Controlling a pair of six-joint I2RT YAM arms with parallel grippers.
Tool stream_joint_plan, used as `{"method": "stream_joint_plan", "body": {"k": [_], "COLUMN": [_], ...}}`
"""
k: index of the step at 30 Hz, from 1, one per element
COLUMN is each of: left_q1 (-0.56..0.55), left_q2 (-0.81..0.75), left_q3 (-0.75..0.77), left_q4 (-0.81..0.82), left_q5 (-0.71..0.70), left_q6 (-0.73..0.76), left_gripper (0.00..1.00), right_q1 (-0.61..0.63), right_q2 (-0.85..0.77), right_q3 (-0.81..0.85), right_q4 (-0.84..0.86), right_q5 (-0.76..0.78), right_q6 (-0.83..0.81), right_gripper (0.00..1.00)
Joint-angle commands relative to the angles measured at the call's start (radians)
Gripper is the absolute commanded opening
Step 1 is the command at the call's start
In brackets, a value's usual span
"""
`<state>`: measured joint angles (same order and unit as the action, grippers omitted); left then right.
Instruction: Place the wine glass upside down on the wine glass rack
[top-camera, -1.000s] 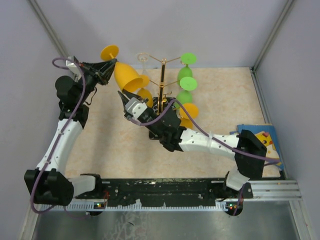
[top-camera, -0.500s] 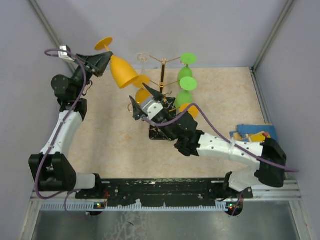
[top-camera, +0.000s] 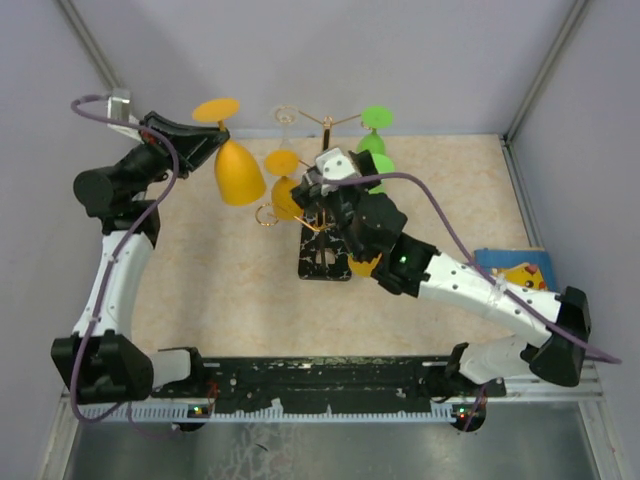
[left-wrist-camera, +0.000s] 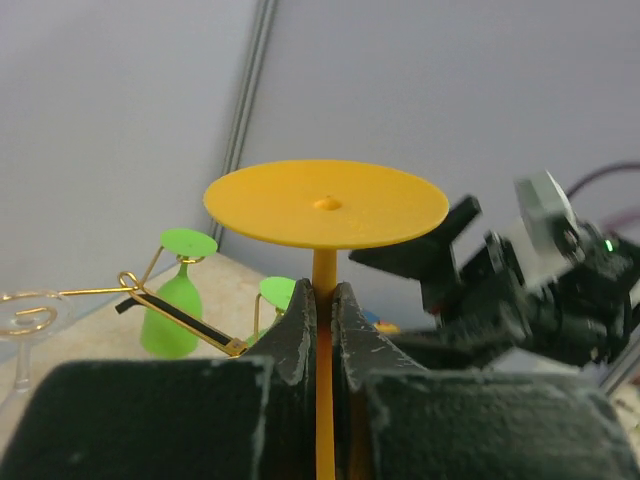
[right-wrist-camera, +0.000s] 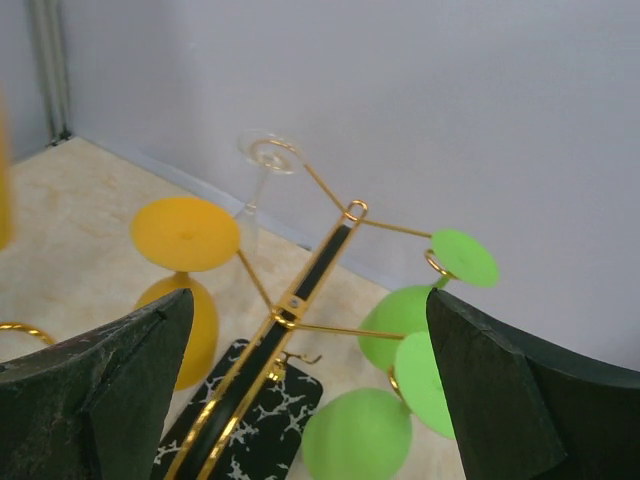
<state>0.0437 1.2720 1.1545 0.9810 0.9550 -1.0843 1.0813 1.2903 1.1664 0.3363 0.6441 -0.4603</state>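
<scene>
My left gripper (top-camera: 203, 146) is shut on the stem of an orange wine glass (top-camera: 238, 176) and holds it upside down in the air, left of the rack. The glass's foot (left-wrist-camera: 325, 203) is on top, and its stem runs down between the pads (left-wrist-camera: 300, 325). The wine glass rack (top-camera: 325, 150) is a gold pole on a black veined base (right-wrist-camera: 262, 425). It carries another orange glass (right-wrist-camera: 185, 235), a clear glass (right-wrist-camera: 262, 165) and two green glasses (right-wrist-camera: 440, 258). My right gripper (right-wrist-camera: 308, 300) hovers open over the rack's pole, holding nothing.
An empty curled gold arm (top-camera: 265, 215) sticks out of the rack toward the held glass. One more orange glass (top-camera: 364, 264) lies partly under my right arm. A colourful box (top-camera: 518, 275) sits at the table's right edge. Grey walls stand close behind the rack.
My right gripper opened wide, left the orange glass's bowl and swung over the rack. My left gripper turned the glass from tilted to foot-up.
</scene>
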Motion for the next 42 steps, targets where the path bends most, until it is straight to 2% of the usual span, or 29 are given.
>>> {"method": "stream_joint_plan", "body": {"k": [1, 3, 9, 13, 15, 18, 27, 33, 37, 42], "left_q1": [-0.008, -0.021, -0.094, -0.209, -0.278, -0.357, -0.508, -0.549, -0.555, -0.568], "left_q2": [-0.174, -0.22, -0.308, -0.383, -0.404, -0.414, -0.51, -0.542, -0.498, -0.445], "left_q3": [-0.004, -0.014, -0.126, -0.218, -0.252, -0.3, -0.459, -0.624, -0.678, -0.733], "left_q4": [-0.136, -0.211, -0.199, -0.293, -0.347, -0.346, -0.499, -0.372, -0.245, -0.165], "left_q5": [0.129, 0.137, 0.171, 0.143, 0.107, 0.09, -0.03, -0.175, -0.232, -0.29], "left_q6": [0.325, 0.386, 0.381, 0.51, 0.578, 0.612, 0.769, 0.801, 0.795, 0.796], "left_gripper": [0.0, 0.0, 0.0, 0.0, 0.0, 0.0, 0.0, 0.0, 0.0, 0.0], "right_q1": [-0.063, -0.095, -0.18, -0.216, -0.23, -0.239, -0.263, -0.264, -0.264, -0.264], "right_q2": [-0.081, -0.078, -0.044, -0.027, -0.025, -0.018, -0.019, -0.015, -0.015, -0.027], "right_q3": [0.147, 0.214, 0.341, 0.378, 0.387, 0.404, 0.403, 0.424, 0.443, 0.434], "right_q4": [-0.205, -0.296, -0.494, -0.57, -0.593, -0.621, -0.645, -0.646, -0.657, -0.652], "right_q5": [0.098, 0.11, 0.139, 0.149, 0.146, 0.148, 0.142, 0.136, 0.14, 0.152], "right_q6": [0.165, 0.223, 0.34, 0.39, 0.408, 0.42, 0.44, 0.435, 0.432, 0.425], "right_gripper": [0.99, 0.99, 0.99, 0.99, 0.99, 0.99, 0.99, 0.99, 0.99, 0.99]}}
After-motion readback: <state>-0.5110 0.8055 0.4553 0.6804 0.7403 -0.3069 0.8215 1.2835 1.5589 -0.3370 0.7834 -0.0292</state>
